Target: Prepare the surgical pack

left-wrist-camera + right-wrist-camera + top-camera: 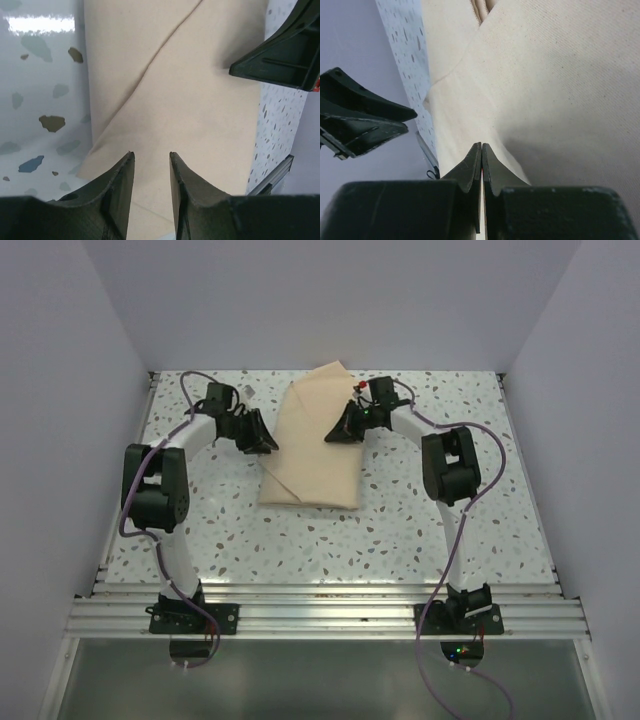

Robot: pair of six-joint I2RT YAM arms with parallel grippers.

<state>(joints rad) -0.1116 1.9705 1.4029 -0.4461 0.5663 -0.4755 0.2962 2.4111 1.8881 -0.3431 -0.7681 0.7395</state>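
Observation:
The surgical pack (312, 445) is a plain beige cloth bundle, folded with overlapping flaps, lying at the back middle of the speckled table. No tray, instruments or gauze show. My left gripper (270, 443) hovers at the pack's left edge. In the left wrist view its jaws (151, 154) stand apart, with only cloth (200, 100) showing below the gap. My right gripper (332, 433) is over the pack's right side. In the right wrist view it is shut (481, 145) just above the cloth (560, 75), with nothing seen pinched. The grippers face each other across the bundle.
The speckled tabletop (400, 530) is boxed in by pale walls on the left, right and back. An aluminium rail (320, 615) with the arm bases runs along the near edge.

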